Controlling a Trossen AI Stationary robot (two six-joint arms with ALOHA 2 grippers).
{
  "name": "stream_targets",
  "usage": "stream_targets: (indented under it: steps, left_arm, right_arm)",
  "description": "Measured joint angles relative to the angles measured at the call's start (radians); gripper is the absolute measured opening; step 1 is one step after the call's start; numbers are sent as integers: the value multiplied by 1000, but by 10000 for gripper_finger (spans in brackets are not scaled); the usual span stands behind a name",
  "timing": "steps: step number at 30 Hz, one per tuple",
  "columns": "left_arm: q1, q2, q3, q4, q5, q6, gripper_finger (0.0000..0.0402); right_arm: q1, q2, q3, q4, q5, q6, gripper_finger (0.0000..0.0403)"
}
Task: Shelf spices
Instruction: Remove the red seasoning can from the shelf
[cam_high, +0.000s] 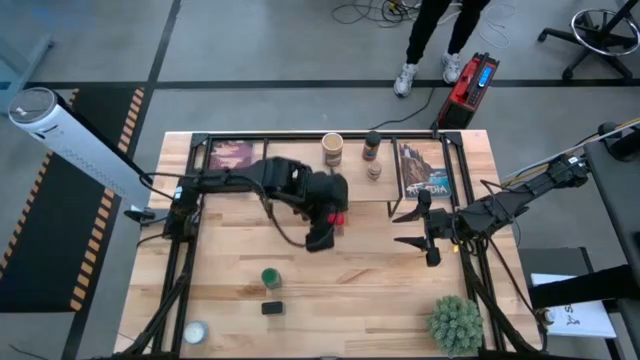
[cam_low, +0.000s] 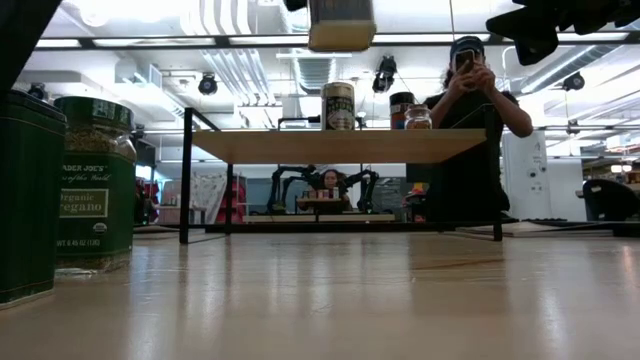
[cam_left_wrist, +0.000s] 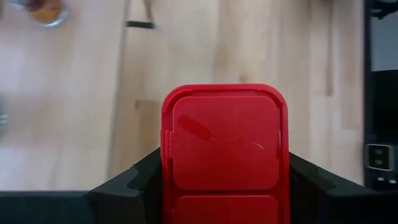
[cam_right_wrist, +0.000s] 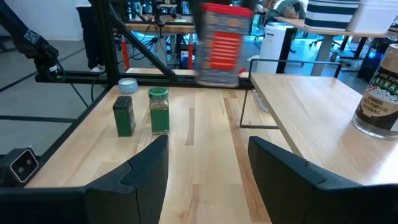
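mid-carry of the red square tin with its hinged plastic lid (cam_left_wrist: 225, 152), clamped between the fingers of the left gripper (cam_high: 335, 222) and held in the air near the front edge of the low light-wood shelf on thin black legs (cam_high: 400, 206). already on the shelf: tan round jar (cam_high: 332, 149), dark-capped brown bottle (cam_high: 372, 146) and, beside it, what looks like a tiny clear jar (cam_high: 374, 172). green-lidded jar (cam_right_wrist: 158, 110) and small black box (cam_right_wrist: 124, 116) on the table near its front edge, one more small jar (cam_high: 194, 332) at the corner. right gripper (cam_high: 412, 228) idle over the table beside the shelf, fingers apart, empty. next, probably: lifting the tin over the shelf edge, lowering it upright onto a bare stretch clear of its neighbours, then letting go.
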Motion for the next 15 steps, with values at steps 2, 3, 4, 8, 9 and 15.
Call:
stream_targets:
  steps: [2, 3, 4, 8, 9, 15]
  left_arm:
    - [-33, 0, 0, 8, -10, -21, 201]
    - [-50, 0, 0, 16, -21, -32, 201]
    - [-68, 0, -1, 23, -34, -41, 201]
    - [-138, 0, -13, 55, -89, -82, 201]
    - [-154, 1, -20, 67, -105, -91, 201]
    - [-238, 2, -82, 115, -208, -131, 201]
  right_arm:
    - [0, 0, 0, 0, 0, 0, 199]
    - [0, 0, 0, 0, 0, 0, 199]
    - [0, 0, 0, 0, 0, 0, 199]
    - [0, 0, 0, 1, -1, 1, 199]
    - [0, 0, 0, 2, -2, 1, 199]
    - [0, 0, 0, 4, -18, 1, 199]
